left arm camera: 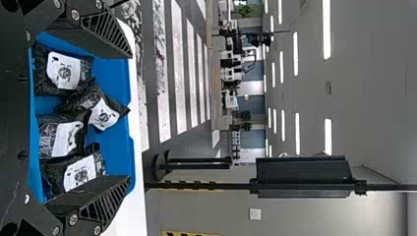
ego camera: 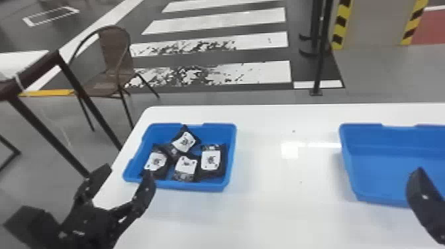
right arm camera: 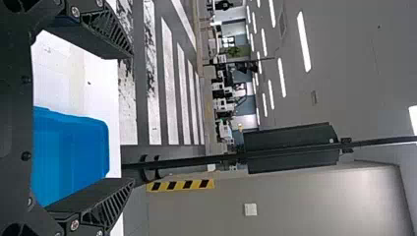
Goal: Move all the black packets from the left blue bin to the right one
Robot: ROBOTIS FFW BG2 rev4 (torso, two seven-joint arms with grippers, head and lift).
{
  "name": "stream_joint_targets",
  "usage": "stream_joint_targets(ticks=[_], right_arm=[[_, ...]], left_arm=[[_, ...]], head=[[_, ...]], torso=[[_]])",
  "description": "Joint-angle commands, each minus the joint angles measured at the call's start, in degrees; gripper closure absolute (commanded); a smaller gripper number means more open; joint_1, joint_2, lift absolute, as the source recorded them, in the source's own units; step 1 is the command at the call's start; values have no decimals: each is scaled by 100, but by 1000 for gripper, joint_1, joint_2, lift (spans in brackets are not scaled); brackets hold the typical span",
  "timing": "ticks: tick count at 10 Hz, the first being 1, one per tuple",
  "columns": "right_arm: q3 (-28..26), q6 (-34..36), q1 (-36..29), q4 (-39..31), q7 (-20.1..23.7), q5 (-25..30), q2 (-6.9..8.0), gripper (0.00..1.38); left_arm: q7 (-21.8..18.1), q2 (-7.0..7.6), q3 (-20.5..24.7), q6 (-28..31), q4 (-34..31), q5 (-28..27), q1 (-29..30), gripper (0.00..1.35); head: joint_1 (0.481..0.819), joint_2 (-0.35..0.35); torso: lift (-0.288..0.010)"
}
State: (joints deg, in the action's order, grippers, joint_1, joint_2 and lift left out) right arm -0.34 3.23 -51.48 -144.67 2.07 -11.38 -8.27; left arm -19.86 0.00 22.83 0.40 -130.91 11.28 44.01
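Black packets (ego camera: 211,160): four, bunched in left blue bin (ego camera: 198,186) | left pincer (left arm camera: 130,117): wide, empty, near it | right pincer (right arm camera: 132,118): wide, empty, by right bin (ego camera: 370,139) | advice: straddle one packet's middle, avoid pinching neighbours, lift well above rim.

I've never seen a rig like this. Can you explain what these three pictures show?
This is a two-armed robot. The head view looks forward and down from its head; the other two come from wrist cameras and are turned on their side. On the white table stand the blue left bin, with four black packets inside, and the blue right bin, with no packet in the part that shows. The left fingers and right fingers are open and hold nothing.
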Motion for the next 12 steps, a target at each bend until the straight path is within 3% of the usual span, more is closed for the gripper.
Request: stream_joint_targets(ticks=[1,5,8,9,11,12], right_arm=[[0,0,1,4,13,-16,-8,125],[0,0,29,61,57,-38,-8,125],[0,0,57,89,110,-50,-8,127],[0,0,57,103,119,-61,-8,127],[0,0,57,117,127,-73,-8,127],[0,0,57,131,136,-96,-8,127]], left_arm=[[0,-15,-10,227,6,-88,-112,160],[0,-15,-238,1113,358,-568,-1012,171],[0,-15,-638,1506,1019,-636,-1828,291],[-9,26,-798,1872,1173,-625,-2053,334],[-27,167,-1061,3166,1384,-613,-2517,374],[-27,220,-1164,3208,1567,-671,-2700,369]], head=[[695,231],[695,220],[695,189],[695,170],[695,136],[695,117]], torso=[[-140],[-140],[-140],[-140],[-140],[-140]])
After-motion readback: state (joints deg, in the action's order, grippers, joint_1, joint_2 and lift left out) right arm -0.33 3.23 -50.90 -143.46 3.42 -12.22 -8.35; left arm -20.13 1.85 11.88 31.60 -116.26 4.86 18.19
